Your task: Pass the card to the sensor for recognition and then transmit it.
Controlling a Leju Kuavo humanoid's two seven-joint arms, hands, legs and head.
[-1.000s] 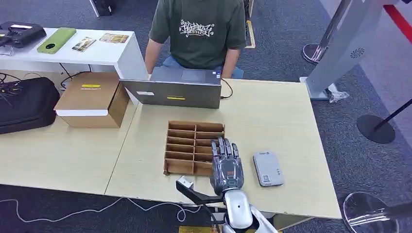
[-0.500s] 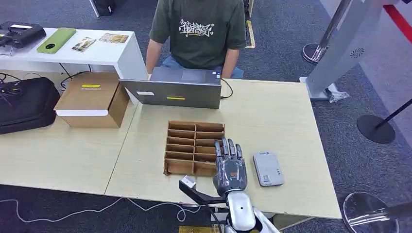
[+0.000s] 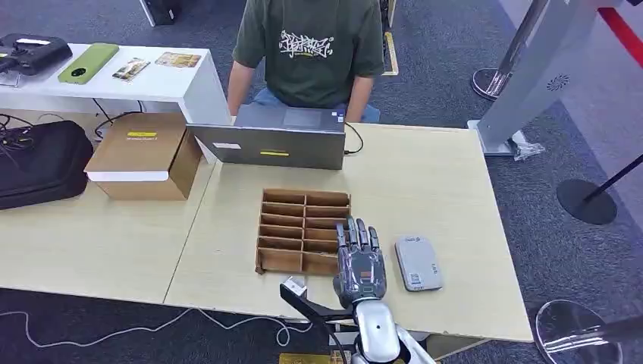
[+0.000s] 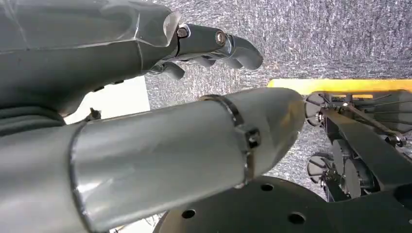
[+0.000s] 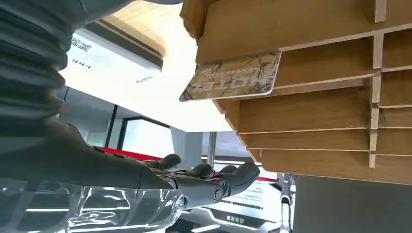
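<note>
A wooden rack [image 3: 303, 227] of slots lies mid-table. My right hand [image 3: 359, 262] hovers flat over its near right corner, fingers stretched out and holding nothing. In the right wrist view a gold marbled card [image 5: 233, 77] sticks out of one slot of the rack [image 5: 316, 111], apart from my fingers [image 5: 214, 177]. The grey card sensor [image 3: 418, 263] lies on the table just right of my hand. My left hand [image 4: 214, 43] hangs low over the carpet with nothing in it, its fingers loosely bent.
A person [image 3: 311, 45] sits behind an open laptop [image 3: 277, 136] at the table's far edge. A cardboard box [image 3: 144, 155] and a black bag [image 3: 42, 163] lie to the left. Stanchion bases [image 3: 585, 201] stand on the right.
My right hand has drifted slightly right and toward the table's near edge, staying over the rack's corner. Everything else is as before.
</note>
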